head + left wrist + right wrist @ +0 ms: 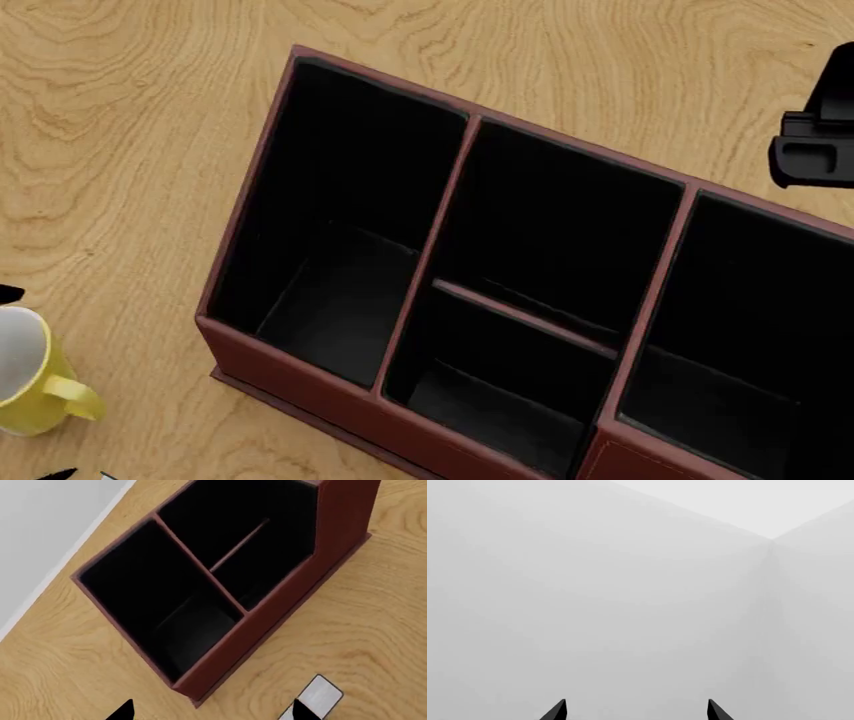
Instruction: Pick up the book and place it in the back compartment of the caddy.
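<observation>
Broadly, the light oak-grained wooden table point(120, 120) fills the head view, and on it stands the large dark red-brown leather-look caddy point(287, 375) with its black lining, set at a slant to the table edge. Its middle column is split by a low divider, and the back compartment point(494, 390), the longer of the two halves, holds nothing that shows. The other cells also look dark and bare. At the head view's right edge a black part of the right arm point(814, 150) hangs above the table beyond the caddy, raised clear of it. The right gripper point(635, 712) points away at blank pale walls, its two black fingertips standing well apart, so the claw is released and grasps nothing. The left gripper point(210, 712) is angled down over the caddy's near corner and the table beside it, its fingertips likewise spread wide with nothing between them. The yellow-and-white mug point(27, 375) stands on the table well to the left of the caddy. The book point(319, 696) shows only as a pale slab with a dark edge, lying on the table just beside one left fingertip and outside the caddy; whether the two touch cannot be told.
</observation>
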